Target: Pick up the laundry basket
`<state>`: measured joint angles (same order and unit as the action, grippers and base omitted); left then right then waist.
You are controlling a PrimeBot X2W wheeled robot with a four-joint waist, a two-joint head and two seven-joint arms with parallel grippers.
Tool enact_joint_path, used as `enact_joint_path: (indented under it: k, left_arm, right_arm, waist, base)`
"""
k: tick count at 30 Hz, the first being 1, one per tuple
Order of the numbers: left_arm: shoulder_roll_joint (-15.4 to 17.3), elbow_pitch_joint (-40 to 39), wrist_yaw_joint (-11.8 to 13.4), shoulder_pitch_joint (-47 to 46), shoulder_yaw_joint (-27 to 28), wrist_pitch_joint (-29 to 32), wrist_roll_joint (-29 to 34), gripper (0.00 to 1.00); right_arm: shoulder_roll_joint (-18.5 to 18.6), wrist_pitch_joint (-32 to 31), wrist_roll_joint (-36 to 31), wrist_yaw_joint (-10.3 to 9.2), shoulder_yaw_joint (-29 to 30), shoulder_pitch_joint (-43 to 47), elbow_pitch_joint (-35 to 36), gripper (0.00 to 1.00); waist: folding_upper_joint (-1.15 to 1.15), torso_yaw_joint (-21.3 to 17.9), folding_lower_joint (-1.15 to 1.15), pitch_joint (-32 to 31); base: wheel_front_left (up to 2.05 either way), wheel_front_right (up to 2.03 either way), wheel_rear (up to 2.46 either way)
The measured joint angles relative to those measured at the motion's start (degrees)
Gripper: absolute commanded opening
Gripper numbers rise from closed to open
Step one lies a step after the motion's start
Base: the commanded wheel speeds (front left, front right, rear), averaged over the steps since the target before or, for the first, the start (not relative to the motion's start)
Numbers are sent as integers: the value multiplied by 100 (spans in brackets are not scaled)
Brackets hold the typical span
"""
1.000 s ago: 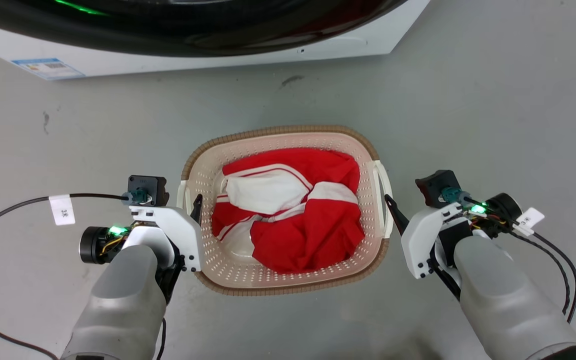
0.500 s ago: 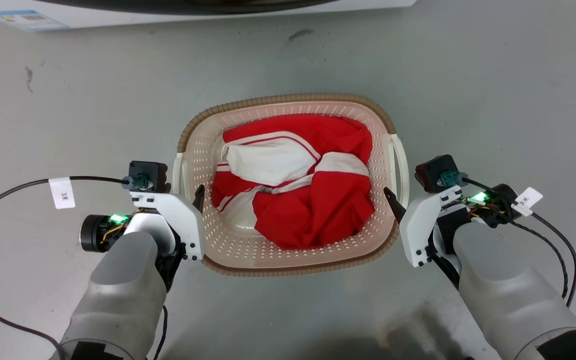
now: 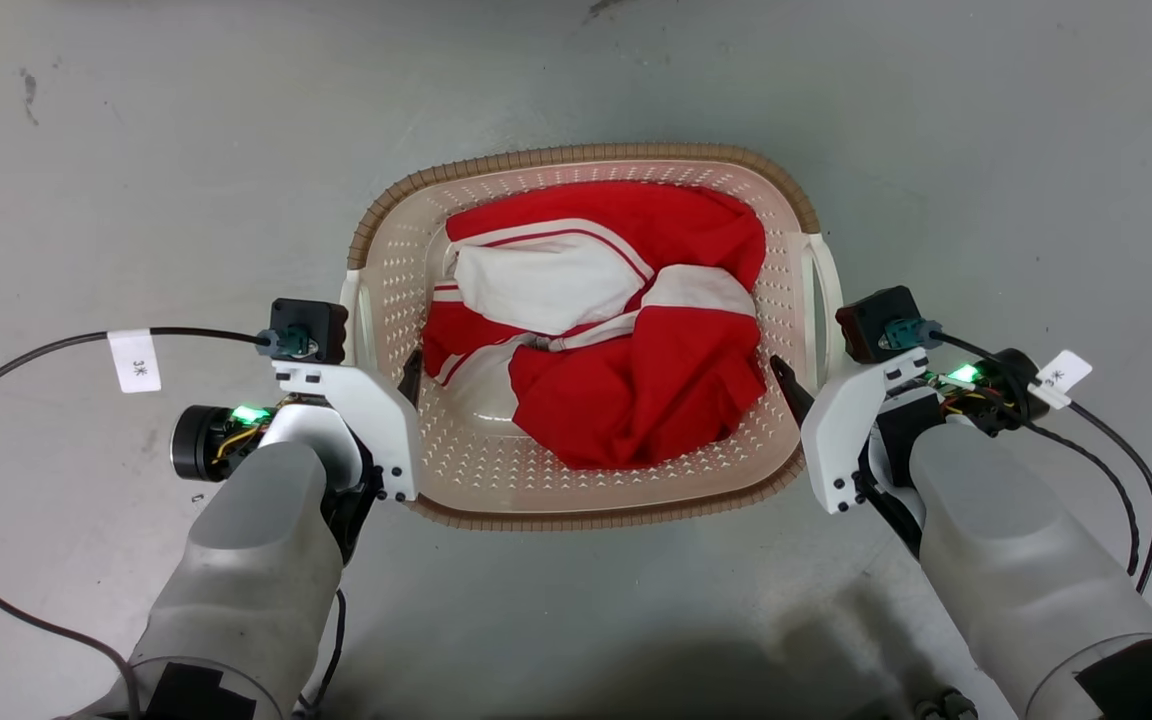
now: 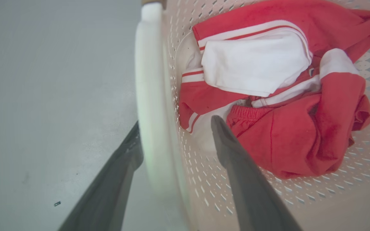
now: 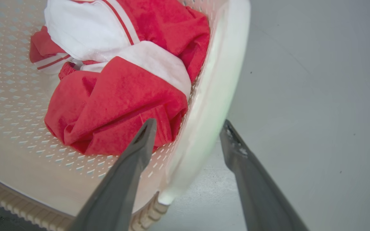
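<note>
A cream laundry basket (image 3: 586, 508) with a brown woven-look rim is sitting on a smooth grey floor (image 3: 136, 150) that is showing a few dark scuffs, directly in front of the robot and between its two arms. A crumpled red-and-white garment (image 3: 636, 400) is lying heaped inside, covering most of the perforated bottom. In the head view, both pale forearms are reaching forward and slightly inward from the lower corners, wrists level with the basket's near half. The left gripper (image 4: 176, 123) is straddling the white left handle (image 4: 148, 96): one dark finger is running down outside the basket over bare floor, the other is pointing inside, just beside the garment, with the two held apart and a gap showing on each side of the handle. The right gripper (image 5: 188, 123) is mirroring it, its fingers likewise spread around the white right handle (image 5: 217, 80), one inside above the perforated wall and one outside. Black cables carrying white tags (image 3: 133, 360) are trailing from both wrists across the floor, and small green lights (image 3: 251, 413) are glowing on each.
</note>
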<state>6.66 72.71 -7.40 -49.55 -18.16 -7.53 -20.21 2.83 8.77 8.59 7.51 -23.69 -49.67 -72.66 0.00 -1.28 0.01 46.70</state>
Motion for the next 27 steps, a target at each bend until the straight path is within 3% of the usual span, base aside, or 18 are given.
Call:
enact_joint_path:
  k: [1,2,3,15,27]
  left_arm:
    - [-1,5,0,-5,-26,14,-23,66]
    - [-2,13,0,-4,-48,14,-31,13]
    - [-2,19,0,-5,-73,34,-57,0]
    - [-23,52,1,-44,-341,58,-315,0]
    - [-56,82,2,158,-610,345,-669,0]
  right_arm:
    - [0,-9,9,0,-2,-19,-5,100]
    - [0,-34,29,0,-3,-37,-10,13]
    - [0,-35,44,0,-8,-52,-13,0]
    - [-9,-85,115,-1,-73,-72,-69,0]
    - [7,-437,633,-2,-482,230,1,0]
  waist:
    - [0,6,0,21]
    - [0,11,0,38]
    - [0,15,0,54]
    - [0,32,0,-18]
    - [0,41,0,-616]
  base:
    - [0,0,0]
    - [0,0,0]
    - [0,0,0]
    - [0,0,0]
    - [0,0,0]
